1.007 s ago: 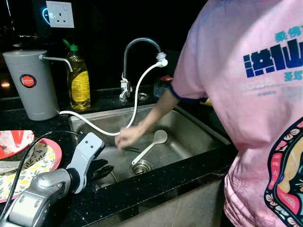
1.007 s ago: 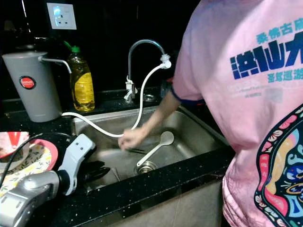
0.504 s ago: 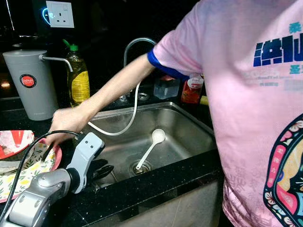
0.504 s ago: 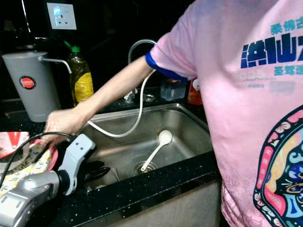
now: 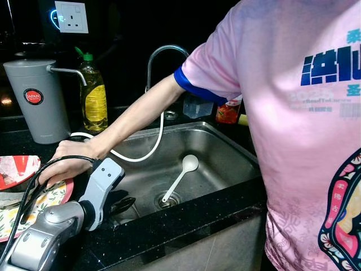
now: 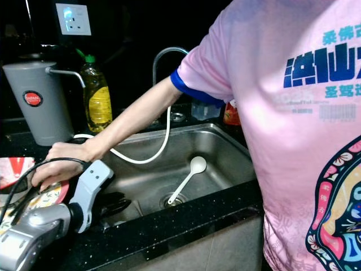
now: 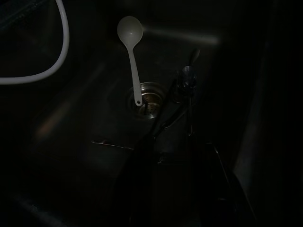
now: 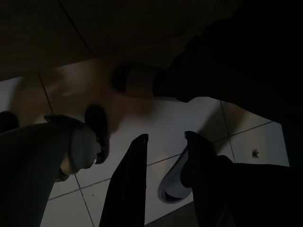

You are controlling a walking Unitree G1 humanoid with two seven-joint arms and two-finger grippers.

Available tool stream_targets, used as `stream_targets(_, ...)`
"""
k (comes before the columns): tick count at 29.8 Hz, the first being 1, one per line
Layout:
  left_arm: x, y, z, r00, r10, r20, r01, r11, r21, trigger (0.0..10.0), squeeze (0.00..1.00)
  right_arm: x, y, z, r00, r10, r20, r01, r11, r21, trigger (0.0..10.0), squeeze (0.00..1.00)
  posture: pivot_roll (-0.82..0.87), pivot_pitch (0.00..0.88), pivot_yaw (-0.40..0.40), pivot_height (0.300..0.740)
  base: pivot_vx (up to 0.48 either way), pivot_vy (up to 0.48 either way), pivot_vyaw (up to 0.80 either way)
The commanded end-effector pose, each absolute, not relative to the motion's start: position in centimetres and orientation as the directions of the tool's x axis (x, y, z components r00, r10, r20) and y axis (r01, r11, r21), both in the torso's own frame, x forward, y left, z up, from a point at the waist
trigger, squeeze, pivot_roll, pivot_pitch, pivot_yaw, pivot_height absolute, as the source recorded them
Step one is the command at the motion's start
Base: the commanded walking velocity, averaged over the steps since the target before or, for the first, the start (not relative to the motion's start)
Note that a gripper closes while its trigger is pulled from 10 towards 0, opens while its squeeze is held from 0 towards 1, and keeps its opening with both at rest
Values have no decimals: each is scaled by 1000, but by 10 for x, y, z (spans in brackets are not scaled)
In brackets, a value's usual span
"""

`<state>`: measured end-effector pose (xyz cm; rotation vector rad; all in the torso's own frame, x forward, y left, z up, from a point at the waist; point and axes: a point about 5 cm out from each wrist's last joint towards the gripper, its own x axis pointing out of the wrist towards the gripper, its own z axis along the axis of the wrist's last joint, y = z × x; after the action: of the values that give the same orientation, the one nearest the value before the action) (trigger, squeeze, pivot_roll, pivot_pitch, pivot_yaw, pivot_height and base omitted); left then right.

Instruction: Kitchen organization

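Plates: patterned plate lies on the counter, far left.
Person's hand: hand holds dark utensils over the plate, just above the robot's cable.
Left gripper: left gripper hangs at the sink's near-left edge, its fingers slightly parted, holding nothing.
Sink: white ladle lies in the sink, handle tip at the drain.
Right gripper: right gripper points at the floor, fingers apart.
Risk: any arm move could strike the person's hand or snag the hose.

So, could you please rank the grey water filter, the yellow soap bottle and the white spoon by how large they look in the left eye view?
1. Grey water filter, largest.
2. Yellow soap bottle.
3. White spoon, smallest: shorter than the bottle and far thinner.
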<state>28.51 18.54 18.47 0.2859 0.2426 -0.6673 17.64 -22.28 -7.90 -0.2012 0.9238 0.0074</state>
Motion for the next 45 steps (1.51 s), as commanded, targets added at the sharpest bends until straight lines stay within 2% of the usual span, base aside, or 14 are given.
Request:
stream_targets(1,286,181,181,750,-580,-319,648,742,173,10000,0,171,-226,-81,584,-91,-807,-96,979,-180,10000,0,-34,0,-68,740,0,0,0)
stream_targets(45,287,179,171,735,-592,-330,661,733,158,10000,0,182,-229,-75,607,-88,-790,-114,974,-197,10000,0,-34,0,-64,740,0,0,0)
